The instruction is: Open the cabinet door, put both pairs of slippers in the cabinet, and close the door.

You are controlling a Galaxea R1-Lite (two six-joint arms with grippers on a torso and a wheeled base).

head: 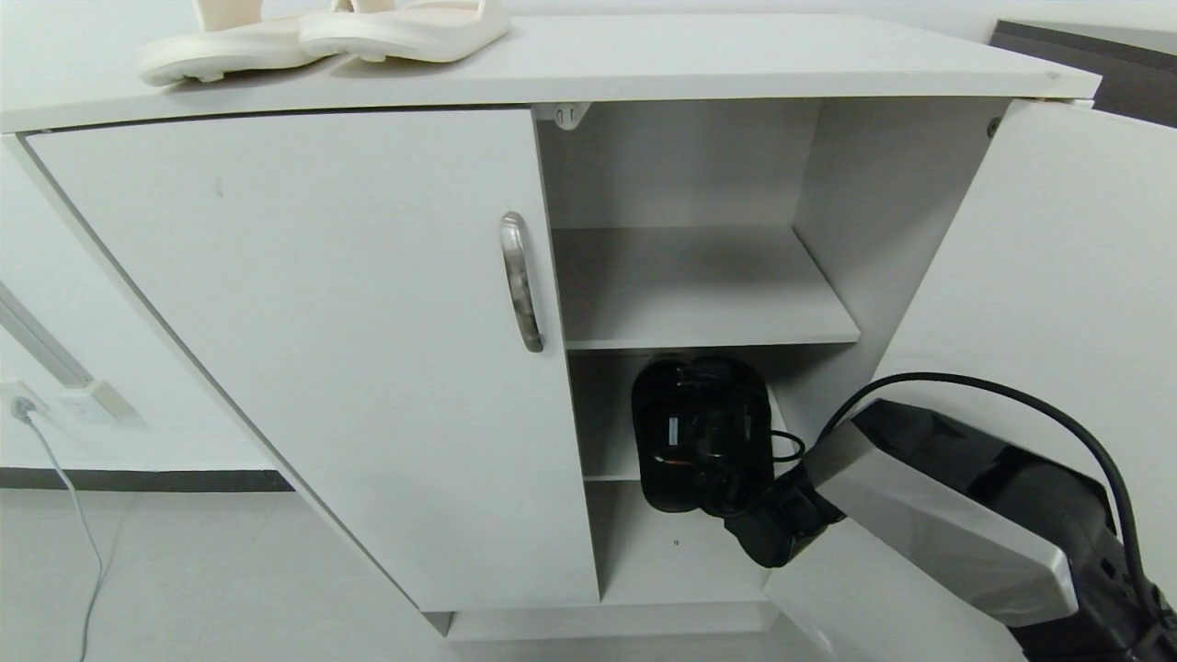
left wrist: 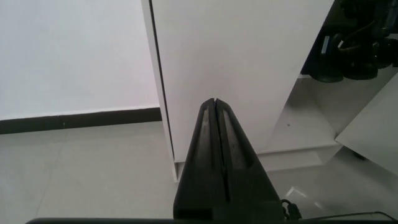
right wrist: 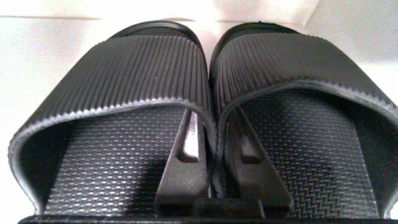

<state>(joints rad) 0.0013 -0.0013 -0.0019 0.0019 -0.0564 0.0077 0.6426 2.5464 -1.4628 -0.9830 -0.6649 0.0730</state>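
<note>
White slippers (head: 322, 41) are left on the cabinet (head: 736, 55) top; black slippers (head: 703, 446) are being placed on the middle shelf (head: 602, 450).
The left gripper (left wrist: 214, 109) is pressed shut and empty, low before the closed door (head: 313, 340). The right gripper (right wrist: 216, 158) is clamped on the inner walls of the black pair. It is judged that the pair should be pushed deeper and laid flat before release, so that the open door (head: 1057, 303) can be shut. The grip is shown by the right wrist view, the shelf by the head view.
</note>
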